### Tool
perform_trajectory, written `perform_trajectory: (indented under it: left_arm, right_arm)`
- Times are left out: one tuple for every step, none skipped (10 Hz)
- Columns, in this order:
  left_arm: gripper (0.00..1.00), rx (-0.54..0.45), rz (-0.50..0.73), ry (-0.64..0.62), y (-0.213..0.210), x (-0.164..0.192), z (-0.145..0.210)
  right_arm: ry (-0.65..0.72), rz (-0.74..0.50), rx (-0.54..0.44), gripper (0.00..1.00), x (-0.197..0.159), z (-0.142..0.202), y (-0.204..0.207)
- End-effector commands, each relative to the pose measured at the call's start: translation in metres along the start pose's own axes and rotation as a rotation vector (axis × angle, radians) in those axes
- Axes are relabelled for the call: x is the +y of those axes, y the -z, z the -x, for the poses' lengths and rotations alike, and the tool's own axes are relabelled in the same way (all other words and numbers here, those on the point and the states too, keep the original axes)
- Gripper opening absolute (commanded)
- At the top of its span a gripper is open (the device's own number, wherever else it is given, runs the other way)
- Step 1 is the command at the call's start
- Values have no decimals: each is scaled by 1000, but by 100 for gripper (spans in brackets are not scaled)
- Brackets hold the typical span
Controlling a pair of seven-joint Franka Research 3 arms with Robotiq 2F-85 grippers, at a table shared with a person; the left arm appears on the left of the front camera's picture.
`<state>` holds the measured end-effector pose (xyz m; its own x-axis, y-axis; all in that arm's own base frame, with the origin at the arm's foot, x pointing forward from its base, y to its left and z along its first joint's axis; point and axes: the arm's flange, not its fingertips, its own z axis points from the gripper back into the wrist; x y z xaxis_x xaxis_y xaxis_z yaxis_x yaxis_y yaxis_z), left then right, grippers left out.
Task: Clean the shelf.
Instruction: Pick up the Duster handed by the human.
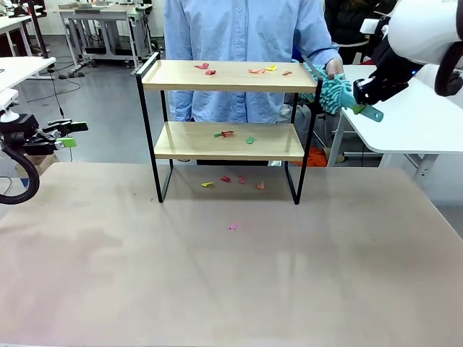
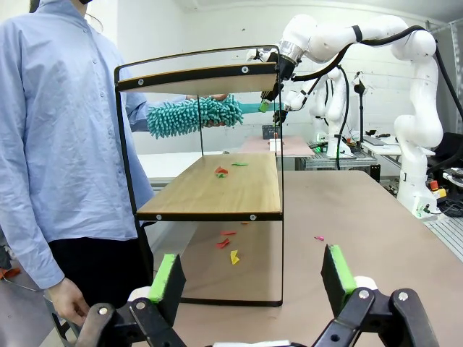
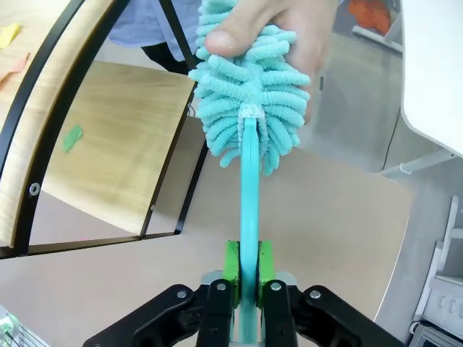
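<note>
The shelf [image 1: 230,76] stands mid-table, two light boards in a black frame, with small coloured paper scraps [image 1: 210,69] on both boards. My right gripper [image 1: 364,103] is shut on the handle of a teal fluffy duster [image 1: 334,92], just off the shelf's right end at top-board height. In the right wrist view the right gripper [image 3: 248,269] clamps the teal handle, and a person's hand [image 3: 271,25] holds the duster head [image 3: 249,97]. The left gripper [image 2: 253,278] is open with nothing in it, off the shelf's [image 2: 217,189] left end; from there the duster [image 2: 195,116] shows beyond the frame.
More scraps [image 1: 233,226] lie on the table under and in front of the shelf. The person [image 1: 246,43] in a light blue shirt stands right behind it. A white side table [image 1: 412,123] is at the right. The near tabletop [image 1: 231,289] is open.
</note>
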<state>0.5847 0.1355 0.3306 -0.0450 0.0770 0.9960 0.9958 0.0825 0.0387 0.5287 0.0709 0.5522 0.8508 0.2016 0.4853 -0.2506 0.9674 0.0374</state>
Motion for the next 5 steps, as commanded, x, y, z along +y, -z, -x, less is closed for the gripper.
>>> perform_trajectory:
  left_arm:
    - [100,1,4,4,0,-1,-3]
    - [100,1,4,4,0,-1,-3]
    - [100,1,4,4,0,-1,-3]
    - [100,1,4,4,0,-1,-3]
    - [100,1,4,4,0,-1,-3]
  right_arm:
    - [37,67,-69,0,0,3,-4]
    - [0,0,0,0,0,0,0]
    - [0,0,0,0,0,0,0]
    - [0,0,0,0,0,0,0]
    - [0,0,0,0,0,0,0]
